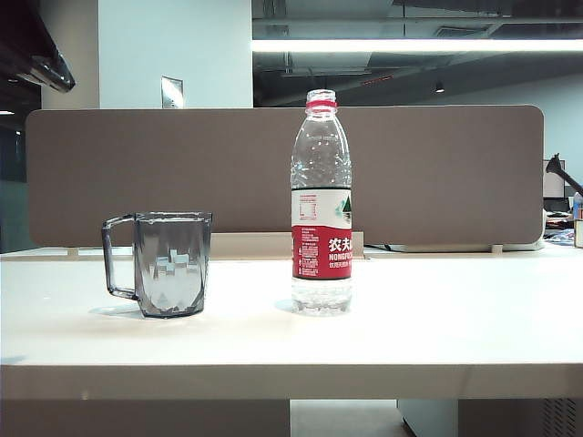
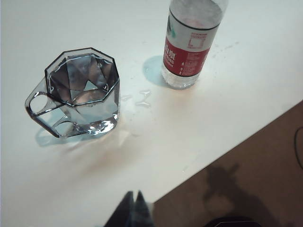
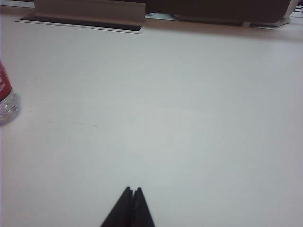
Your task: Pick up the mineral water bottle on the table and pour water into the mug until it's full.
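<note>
The mineral water bottle (image 1: 321, 205) stands upright and uncapped on the white table (image 1: 437, 319), right of the smoky faceted mug (image 1: 168, 262). Water lies in the lower part of the mug (image 2: 85, 92), and the bottle (image 2: 189, 42) holds a little at its base. Small drops (image 2: 139, 97) wet the table between them. My left gripper (image 2: 133, 194) is shut and empty, hanging above the table's front edge, well clear of the mug. My right gripper (image 3: 133, 190) is shut and empty over bare table, with the bottle's base (image 3: 5, 101) far off to one side. Only my left gripper shows in the exterior view.
A long brown partition (image 1: 282, 173) runs along the table's back edge, with a pale cable tray (image 3: 90, 9) at its foot. The table's front edge (image 2: 227, 151) drops to a brown floor below the left gripper.
</note>
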Robot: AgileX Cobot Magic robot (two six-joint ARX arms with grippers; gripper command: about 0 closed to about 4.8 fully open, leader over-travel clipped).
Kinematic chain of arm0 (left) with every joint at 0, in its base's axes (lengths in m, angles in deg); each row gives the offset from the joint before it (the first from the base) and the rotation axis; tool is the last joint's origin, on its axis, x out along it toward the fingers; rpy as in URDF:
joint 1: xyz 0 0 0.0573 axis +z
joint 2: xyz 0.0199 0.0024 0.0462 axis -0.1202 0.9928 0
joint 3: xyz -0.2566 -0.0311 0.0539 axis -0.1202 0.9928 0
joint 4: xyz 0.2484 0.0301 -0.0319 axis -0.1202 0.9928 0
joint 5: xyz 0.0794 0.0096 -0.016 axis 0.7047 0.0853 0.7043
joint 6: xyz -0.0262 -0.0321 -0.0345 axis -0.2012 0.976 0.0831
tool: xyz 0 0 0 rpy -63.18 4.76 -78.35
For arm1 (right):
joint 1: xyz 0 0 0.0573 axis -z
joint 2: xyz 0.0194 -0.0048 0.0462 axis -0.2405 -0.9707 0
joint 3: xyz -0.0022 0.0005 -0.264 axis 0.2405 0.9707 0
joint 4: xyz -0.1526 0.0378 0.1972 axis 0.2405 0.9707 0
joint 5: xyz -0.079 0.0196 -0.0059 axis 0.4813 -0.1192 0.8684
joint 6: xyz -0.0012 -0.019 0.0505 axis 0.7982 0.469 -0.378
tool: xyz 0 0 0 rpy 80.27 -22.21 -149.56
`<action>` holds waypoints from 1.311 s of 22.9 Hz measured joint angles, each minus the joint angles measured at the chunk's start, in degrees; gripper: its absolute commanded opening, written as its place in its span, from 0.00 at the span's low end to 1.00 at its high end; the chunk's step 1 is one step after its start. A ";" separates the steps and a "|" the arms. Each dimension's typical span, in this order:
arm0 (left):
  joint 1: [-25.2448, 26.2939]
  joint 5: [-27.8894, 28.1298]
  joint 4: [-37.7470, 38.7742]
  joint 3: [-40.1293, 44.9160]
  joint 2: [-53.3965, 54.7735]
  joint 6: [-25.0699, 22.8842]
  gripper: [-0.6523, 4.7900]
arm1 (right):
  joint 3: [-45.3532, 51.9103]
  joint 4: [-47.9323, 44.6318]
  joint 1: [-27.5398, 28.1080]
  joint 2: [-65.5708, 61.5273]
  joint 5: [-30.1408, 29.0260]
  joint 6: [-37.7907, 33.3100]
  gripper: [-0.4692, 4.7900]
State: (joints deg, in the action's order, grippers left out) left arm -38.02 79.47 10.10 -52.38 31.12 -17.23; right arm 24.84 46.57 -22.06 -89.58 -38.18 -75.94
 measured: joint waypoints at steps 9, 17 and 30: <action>0.00 0.00 0.00 0.00 0.00 0.00 0.11 | 0.00 0.00 1.77 0.02 -0.79 -0.04 0.08; 0.00 0.00 0.00 0.00 0.00 0.00 0.11 | 0.00 0.02 1.77 0.00 -0.77 -2.03 0.08; 2.23 -0.28 -0.17 4.15 -13.79 -0.02 0.11 | 0.00 0.02 1.77 0.00 -0.74 -3.50 0.08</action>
State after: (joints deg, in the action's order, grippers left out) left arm -35.79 79.18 9.92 -48.22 17.33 -17.25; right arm 24.84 46.59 -20.28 -89.58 -38.92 -79.44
